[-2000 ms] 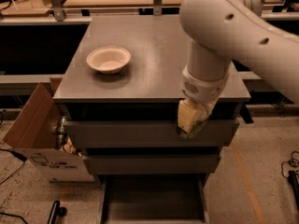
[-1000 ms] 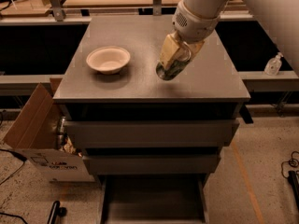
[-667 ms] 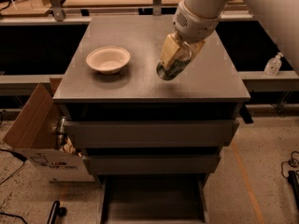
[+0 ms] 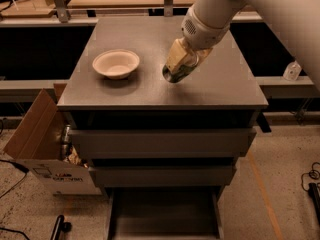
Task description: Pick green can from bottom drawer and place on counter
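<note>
My gripper (image 4: 179,68) hangs over the middle of the counter (image 4: 150,91), to the right of the bowl. It is shut on the green can (image 4: 173,74), whose shiny round end faces down and toward the camera, tilted, just above the counter's surface. The tan fingers (image 4: 181,55) cover most of the can's body. The bottom drawer (image 4: 162,216) stands pulled out at the foot of the cabinet, its grey floor bare.
A pale shallow bowl (image 4: 116,64) sits on the counter's left half. An open cardboard box (image 4: 37,149) with clutter stands on the floor left of the cabinet. The two upper drawers (image 4: 162,143) are shut. A rail runs behind the cabinet.
The gripper rose from in front of the drawers up over the counter with the can, then sank slightly toward the counter's middle.
</note>
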